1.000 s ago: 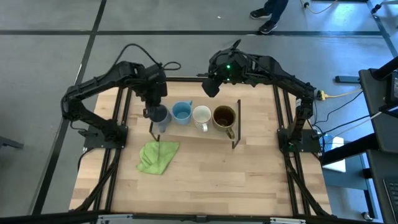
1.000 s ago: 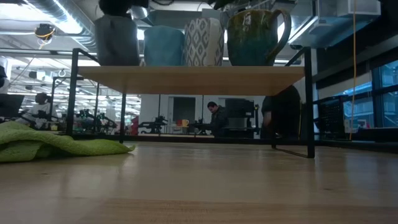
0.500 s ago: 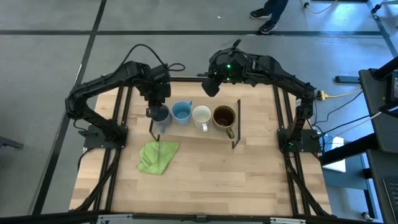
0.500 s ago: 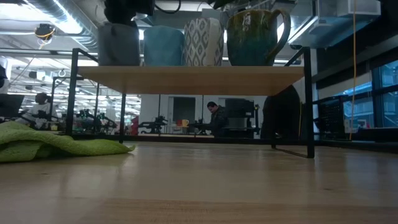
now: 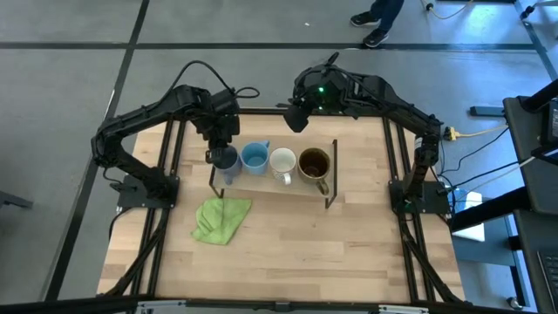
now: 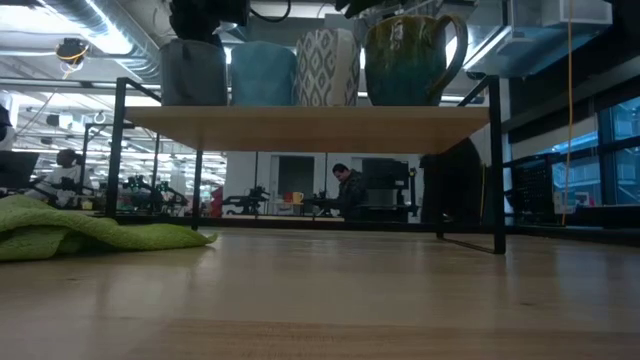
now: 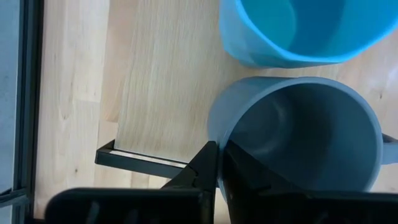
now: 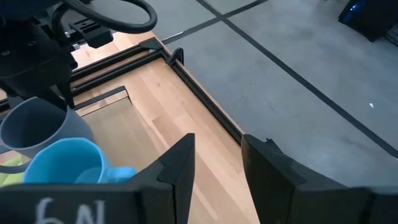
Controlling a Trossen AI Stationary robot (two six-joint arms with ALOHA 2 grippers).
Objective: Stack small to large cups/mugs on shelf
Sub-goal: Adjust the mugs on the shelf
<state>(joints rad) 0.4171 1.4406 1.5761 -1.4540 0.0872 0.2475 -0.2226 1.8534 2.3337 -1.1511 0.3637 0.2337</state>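
mugs: four stand in a row on the shelf — grey-blue mug at the left end, then light blue mug, white mug and the larger brown mug at the right end.
shelf: light-wood board on black wire ends, set toward the far half of the table.
left gripper: left gripper sits over the grey-blue mug, its fingers nearly together and pinching the mug's rim — one outside the wall, one inside.
grey-blue mug, close up: upright on the board, just beside the light blue mug; whether the two touch cannot be told.
right gripper: right gripper hangs above the table's far edge, behind the shelf, jaws apart and holding nothing.
green cloth: green cloth lies crumpled on the table, nearer than the shelf's left end.
low view: all four mugs show standing atop the board, the cloth at the left.
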